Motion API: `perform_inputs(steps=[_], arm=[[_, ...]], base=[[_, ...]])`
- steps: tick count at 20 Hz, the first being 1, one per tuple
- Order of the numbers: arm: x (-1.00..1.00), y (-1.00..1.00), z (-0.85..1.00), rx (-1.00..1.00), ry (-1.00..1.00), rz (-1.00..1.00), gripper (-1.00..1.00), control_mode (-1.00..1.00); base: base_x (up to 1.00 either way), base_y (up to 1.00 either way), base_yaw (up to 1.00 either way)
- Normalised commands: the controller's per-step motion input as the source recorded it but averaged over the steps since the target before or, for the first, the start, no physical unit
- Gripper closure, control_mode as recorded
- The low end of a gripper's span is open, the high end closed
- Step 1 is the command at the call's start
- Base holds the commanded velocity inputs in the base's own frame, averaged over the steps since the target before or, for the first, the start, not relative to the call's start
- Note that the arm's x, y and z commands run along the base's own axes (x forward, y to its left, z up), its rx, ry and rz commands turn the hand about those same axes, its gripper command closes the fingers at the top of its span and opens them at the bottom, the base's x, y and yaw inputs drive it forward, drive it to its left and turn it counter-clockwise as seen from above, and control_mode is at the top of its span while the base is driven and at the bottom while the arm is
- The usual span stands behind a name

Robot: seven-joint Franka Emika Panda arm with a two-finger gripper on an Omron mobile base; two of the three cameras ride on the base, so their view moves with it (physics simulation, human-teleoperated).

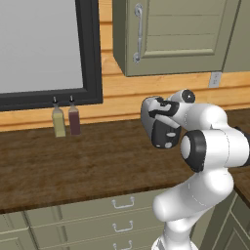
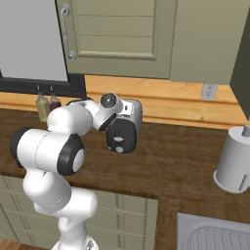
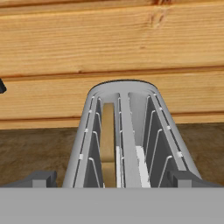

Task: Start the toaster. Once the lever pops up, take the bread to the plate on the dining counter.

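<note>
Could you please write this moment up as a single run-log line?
phase: at toaster | silver two-slot toaster on dark wood counter | tan bread slice in one slot | gripper open above slots, holding nothing

My toaster (image 2: 124,128), seen from the right base camera, is a rounded body with a silver shell and a dark end panel bearing small pale controls; it stands upright on the dark wood counter, partly masked by my forearm at its 9 o'clock. In the left base camera the same toaster (image 1: 161,128) sits at 9 o'clock of my elbow joint, dark end toward the camera. From my hand camera, the toaster (image 3: 127,135) lies directly below, its two slots with wire guides running away toward 12 o'clock. The bread (image 3: 108,144), a tan slice, stands on edge in the left slot, sunk within it.
</note>
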Motion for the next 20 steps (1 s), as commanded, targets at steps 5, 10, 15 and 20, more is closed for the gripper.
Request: perform_inputs(steps=[5, 10, 15, 20], arm=[[0.00, 0.00, 0.00, 0.00, 0.00, 0.00, -1.00, -1.00], [0.00, 0.00, 0.00, 0.00, 0.00, 0.00, -1.00, -1.00], [0.00, 0.00, 0.00, 0.00, 0.00, 0.00, -1.00, -1.00], [0.00, 0.00, 0.00, 0.00, 0.00, 0.00, -1.00, -1.00]], base=[[0.00, 0.00, 0.00], [0.00, 0.00, 0.00], [0.00, 0.00, 0.00], [0.00, 0.00, 0.00]])
